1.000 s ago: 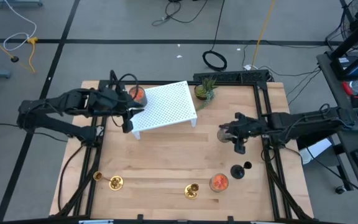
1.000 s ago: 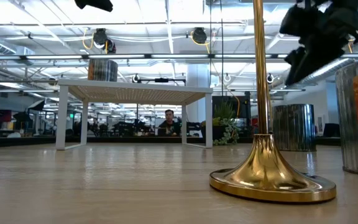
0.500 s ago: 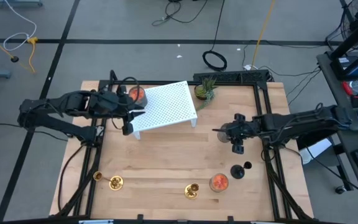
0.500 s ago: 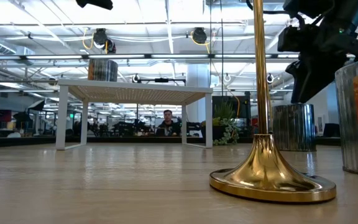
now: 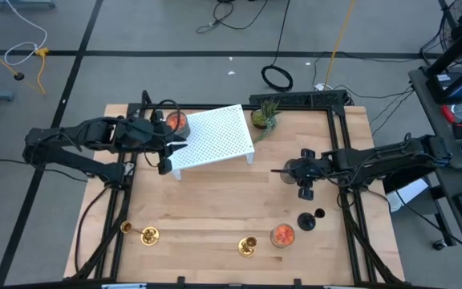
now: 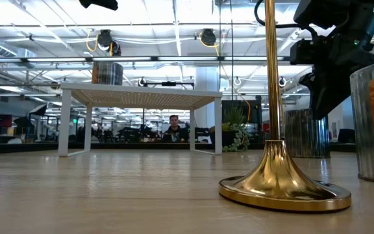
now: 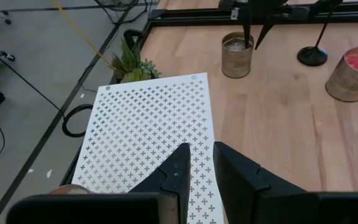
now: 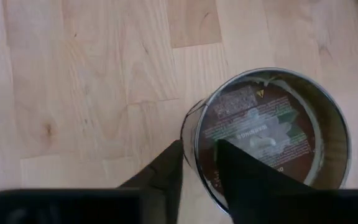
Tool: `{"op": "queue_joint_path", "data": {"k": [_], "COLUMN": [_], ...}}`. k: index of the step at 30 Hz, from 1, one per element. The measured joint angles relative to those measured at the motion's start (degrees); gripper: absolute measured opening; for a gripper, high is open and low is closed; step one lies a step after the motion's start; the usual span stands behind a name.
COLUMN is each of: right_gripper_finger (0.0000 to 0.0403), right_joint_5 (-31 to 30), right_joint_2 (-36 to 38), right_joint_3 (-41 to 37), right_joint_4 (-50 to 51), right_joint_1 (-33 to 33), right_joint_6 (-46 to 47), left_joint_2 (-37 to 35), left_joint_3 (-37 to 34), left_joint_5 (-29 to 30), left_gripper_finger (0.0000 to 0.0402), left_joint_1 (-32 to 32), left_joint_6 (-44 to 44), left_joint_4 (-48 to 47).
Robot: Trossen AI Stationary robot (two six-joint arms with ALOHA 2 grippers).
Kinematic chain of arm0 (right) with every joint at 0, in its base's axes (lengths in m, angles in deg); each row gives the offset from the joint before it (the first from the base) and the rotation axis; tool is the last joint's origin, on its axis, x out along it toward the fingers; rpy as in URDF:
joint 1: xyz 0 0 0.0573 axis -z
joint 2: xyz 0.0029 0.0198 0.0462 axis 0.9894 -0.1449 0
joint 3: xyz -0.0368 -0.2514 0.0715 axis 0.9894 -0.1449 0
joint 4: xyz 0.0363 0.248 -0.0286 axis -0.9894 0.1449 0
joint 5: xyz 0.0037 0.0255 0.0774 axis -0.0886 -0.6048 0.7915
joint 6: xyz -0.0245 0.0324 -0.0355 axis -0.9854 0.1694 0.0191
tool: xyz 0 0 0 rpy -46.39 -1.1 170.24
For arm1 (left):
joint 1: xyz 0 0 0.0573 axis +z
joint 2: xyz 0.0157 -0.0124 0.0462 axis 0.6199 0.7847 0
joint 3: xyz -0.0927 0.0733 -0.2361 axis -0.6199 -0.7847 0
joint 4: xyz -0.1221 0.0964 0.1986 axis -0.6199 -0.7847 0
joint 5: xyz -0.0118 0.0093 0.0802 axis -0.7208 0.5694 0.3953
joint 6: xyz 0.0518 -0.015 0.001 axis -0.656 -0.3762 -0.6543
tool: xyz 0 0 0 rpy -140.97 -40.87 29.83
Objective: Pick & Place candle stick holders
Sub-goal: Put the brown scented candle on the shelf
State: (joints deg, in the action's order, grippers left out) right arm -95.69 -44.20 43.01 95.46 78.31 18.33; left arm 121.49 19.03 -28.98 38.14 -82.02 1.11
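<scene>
A greyish clear glass cup (image 8: pixel 269 134) stands on the table right of centre (image 5: pixel 287 171). My right gripper (image 8: pixel 199 168) points down over it, open, with one finger inside the cup's rim and one outside. My left gripper (image 7: pixel 202 165) is slightly open and empty, and hovers at the left end of the white rack (image 5: pixel 213 136). An orange glass cup (image 5: pixel 177 122) stands on the rack's far left corner. A second orange cup (image 5: pixel 282 235), a black stemmed holder (image 5: pixel 305 221) and two brass holders (image 5: pixel 247 246) (image 5: pixel 147 235) stand near the table's near edge.
A small green potted plant (image 5: pixel 265 117) stands at the rack's far right. Bare wood lies between the rack and the near row of holders. In the low view, a person (image 6: pixel 176 128) sits far off in the room behind the table.
My right gripper has gone down and a little toward the table's left edge, onto the rim of the greyish cup. The cup has stayed in place.
</scene>
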Motion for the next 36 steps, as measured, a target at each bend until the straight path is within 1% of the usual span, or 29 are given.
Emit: {"op": "queue_joint_path", "data": {"k": [4,6,12,16,21,25,29,33,36], "right_gripper_finger": [0.0022,0.0008,0.0004,0.0003,0.0002,0.0002,0.0001,0.0001,0.0002], "right_joint_5": [-0.2,0.1,0.8,6.0,12.1,13.7,13.6,12.0,11.9], "right_joint_2": [0.0,0.0,0.2,0.3,0.3,0.2,-2.0,-7.2,-12.3], "right_joint_3": [0.0,0.0,-0.1,2.0,6.2,10.1,15.5,23.8,32.3], "right_joint_4": [-0.2,-0.1,-4.0,-7.7,-7.1,-7.3,-7.1,-6.0,0.0], "right_joint_1": [0.0,0.0,-0.1,-0.2,-0.4,-2.1,-4.2,-5.6,-5.3], "right_joint_6": [0.0,-0.7,-2.4,-2.8,-0.4,0.2,-1.2,-5.1,-10.6], "left_joint_2": [0.0,0.0,0.0,0.0,0.0,0.0,0.0,0.0,0.0], "left_joint_3": [0.0,0.0,0.0,0.0,0.0,0.0,0.0,0.0,0.0], "left_joint_5": [0.0,0.0,0.0,0.0,-0.4,-0.5,-0.5,-0.5,-0.5], "left_gripper_finger": [0.0076,0.0076,0.0076,0.0076,0.0076,0.0076,0.0076,0.0076,0.0076], "left_joint_1": [0.0,0.0,0.0,0.0,0.0,0.0,0.0,0.0,0.0], "left_joint_6": [0.0,0.0,0.3,0.7,1.2,1.3,1.3,1.3,1.3], "left_joint_4": [0.0,0.0,0.0,0.0,0.0,0.0,0.0,0.0,0.0]}}
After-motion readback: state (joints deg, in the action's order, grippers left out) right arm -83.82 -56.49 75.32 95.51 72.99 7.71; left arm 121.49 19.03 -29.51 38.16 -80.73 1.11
